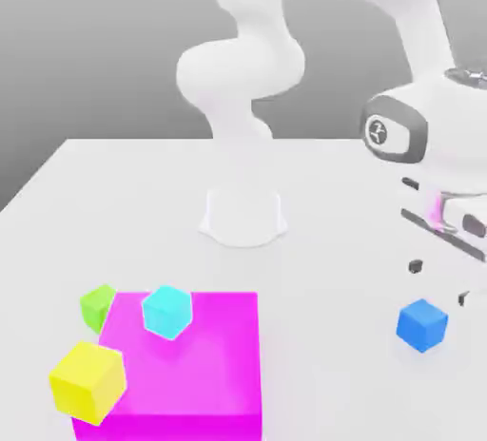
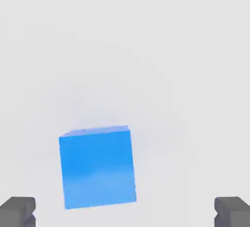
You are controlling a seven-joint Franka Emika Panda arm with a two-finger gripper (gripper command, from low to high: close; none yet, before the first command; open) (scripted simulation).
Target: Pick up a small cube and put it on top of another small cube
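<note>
Tool (image 1: pixel 439 282): fingers apart, above small bright blue cube (image 1: pixel 421 325), holding nothing.
Worktop (image 1: pixel 323 192): big magenta block (image 1: pixel 190 373) beside small lime-green cube (image 1: pixel 96 307).

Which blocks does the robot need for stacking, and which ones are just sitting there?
Needed:
blue cube
green cube
gripper, open above the blue cube

Just sitting there:
pink block
light-blue cube
yellow cube

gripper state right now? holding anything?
Gripper: open, holding nothing. Its fingers stand wide apart above the table, with the blue cube below them, untouched.
</note>
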